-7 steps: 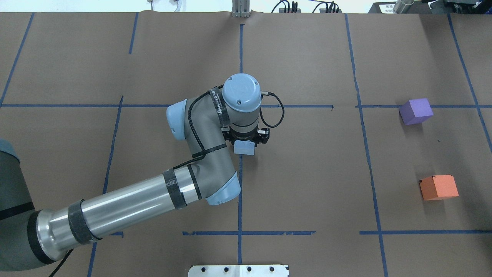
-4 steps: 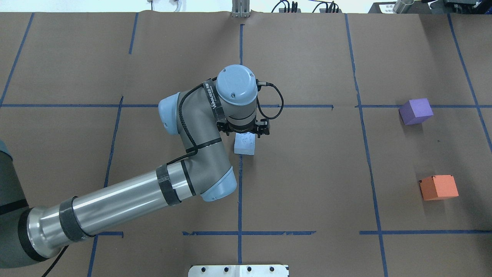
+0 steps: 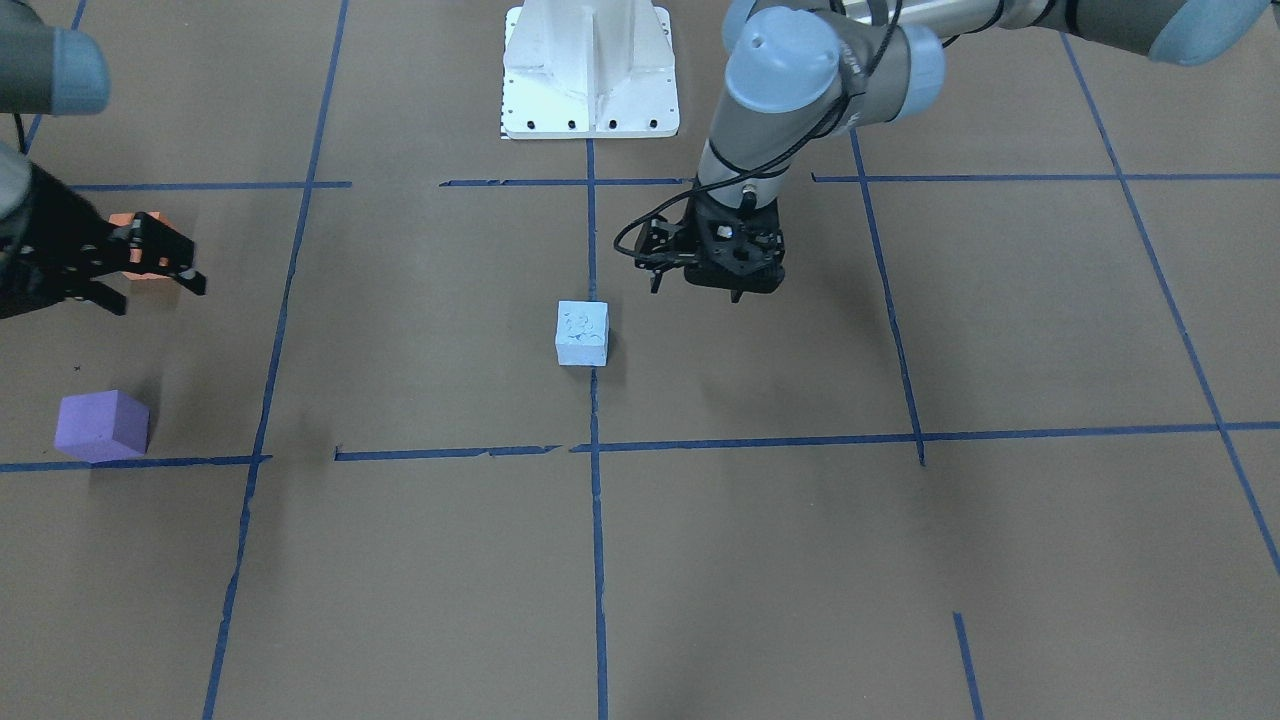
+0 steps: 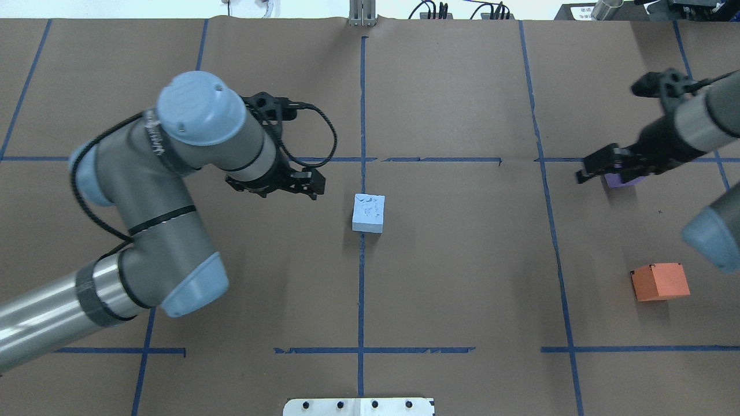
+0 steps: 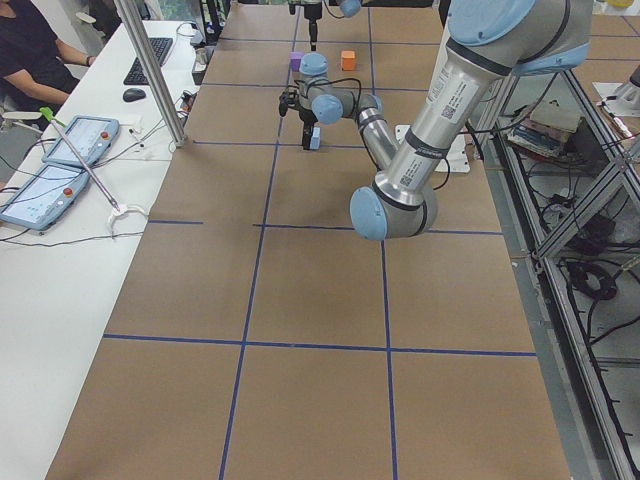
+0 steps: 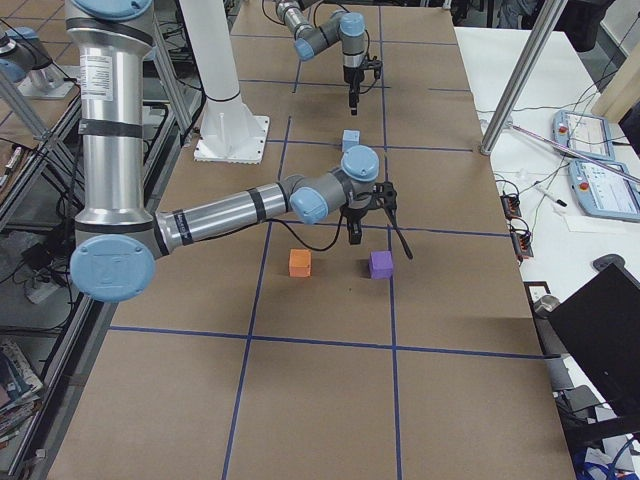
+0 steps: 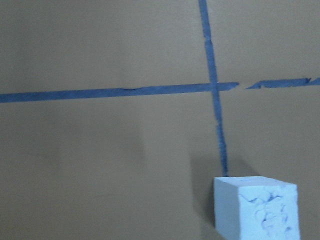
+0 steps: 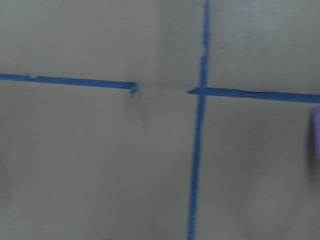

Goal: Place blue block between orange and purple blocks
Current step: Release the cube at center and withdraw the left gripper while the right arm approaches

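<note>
- Backed away since a second ago from the pale blue foam cube [image 4: 368,212], the left gripper [image 4: 315,186] now hangs off to the robot's left of it, above the table. Its fingers look parted and hold nothing.
- Over on the other side, the right gripper [image 3: 158,292] has swung in; a second ago it was out of the overhead view. Its two black fingers are spread wide and empty. It hangs above the table near the purple foam cube [image 3: 100,427] and the orange foam cube [image 4: 660,281], and the right-end view shows it touching neither.
- Sitting just where it did before, the pale blue foam cube rests flat on the tape line down the middle of the table, its top face scuffed. It is well apart from the other two cubes and not yet between them.
- On the robot's right side, the purple foam cube touches a cross line of tape. From overhead the right gripper covers part of it.
- Nearer the robot than the purple one, the orange foam cube stands apart from it.
- Everything rests on the brown paper table [image 4: 462,289], which is marked off by blue tape lines [image 4: 361,289].
- At the robot's edge of the table sits the white base plate [image 3: 590,110].
</note>
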Tool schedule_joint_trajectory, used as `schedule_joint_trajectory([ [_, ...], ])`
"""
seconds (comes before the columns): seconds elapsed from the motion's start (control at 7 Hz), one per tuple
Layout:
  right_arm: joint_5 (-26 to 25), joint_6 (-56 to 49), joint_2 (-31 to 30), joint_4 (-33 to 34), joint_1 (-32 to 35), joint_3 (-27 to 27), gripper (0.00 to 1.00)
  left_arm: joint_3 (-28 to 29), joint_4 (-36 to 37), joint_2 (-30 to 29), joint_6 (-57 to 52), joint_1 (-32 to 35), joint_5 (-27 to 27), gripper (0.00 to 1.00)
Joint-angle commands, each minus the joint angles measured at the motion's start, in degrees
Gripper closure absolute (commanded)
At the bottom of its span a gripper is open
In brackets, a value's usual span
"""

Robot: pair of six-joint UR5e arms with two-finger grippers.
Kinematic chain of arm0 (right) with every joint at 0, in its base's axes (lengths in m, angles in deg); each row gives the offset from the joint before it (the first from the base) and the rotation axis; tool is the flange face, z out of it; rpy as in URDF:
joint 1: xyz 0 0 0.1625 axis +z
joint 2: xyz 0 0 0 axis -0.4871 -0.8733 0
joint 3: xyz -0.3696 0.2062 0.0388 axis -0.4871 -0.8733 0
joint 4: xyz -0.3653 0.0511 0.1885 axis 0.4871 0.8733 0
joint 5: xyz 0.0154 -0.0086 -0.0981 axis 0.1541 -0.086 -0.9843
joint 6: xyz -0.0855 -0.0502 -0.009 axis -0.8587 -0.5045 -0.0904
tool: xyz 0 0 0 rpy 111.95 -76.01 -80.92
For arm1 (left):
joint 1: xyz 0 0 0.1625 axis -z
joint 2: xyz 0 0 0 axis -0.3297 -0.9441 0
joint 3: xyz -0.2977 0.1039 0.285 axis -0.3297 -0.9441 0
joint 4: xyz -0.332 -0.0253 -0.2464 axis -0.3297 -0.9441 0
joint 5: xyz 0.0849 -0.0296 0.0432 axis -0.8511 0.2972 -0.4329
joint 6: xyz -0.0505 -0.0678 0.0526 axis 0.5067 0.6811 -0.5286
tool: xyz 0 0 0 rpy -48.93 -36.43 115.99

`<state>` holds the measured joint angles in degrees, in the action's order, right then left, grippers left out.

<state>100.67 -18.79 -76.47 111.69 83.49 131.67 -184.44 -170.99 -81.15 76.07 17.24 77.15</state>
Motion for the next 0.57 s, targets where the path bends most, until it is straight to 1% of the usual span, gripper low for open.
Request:
schedule_joint_trajectory([
  [0.0,-12.93,19.92,13.01,1.28,-15.08,-1.39,0.01,-10.19,-0.39,12.45,-5.92,2.18,1.48,0.0],
  [0.14,-17.26,23.47,21.25,9.03,-18.7,-4.01,0.01,-12.92,-0.48,16.69,-9.24,3.14,1.56,0.0],
  [0.29,-19.48,23.68,28.47,13.9,-19.96,-8.73,0.01,-14.17,-0.66,19.6,-10.14,4.02,2.0,0.0],
  [0.43,-20.03,23.6,33.06,13.86,-21.1,-14.44,0.01,-14.35,-0.14,19.98,-10.15,6.03,7.14,0.0],
])
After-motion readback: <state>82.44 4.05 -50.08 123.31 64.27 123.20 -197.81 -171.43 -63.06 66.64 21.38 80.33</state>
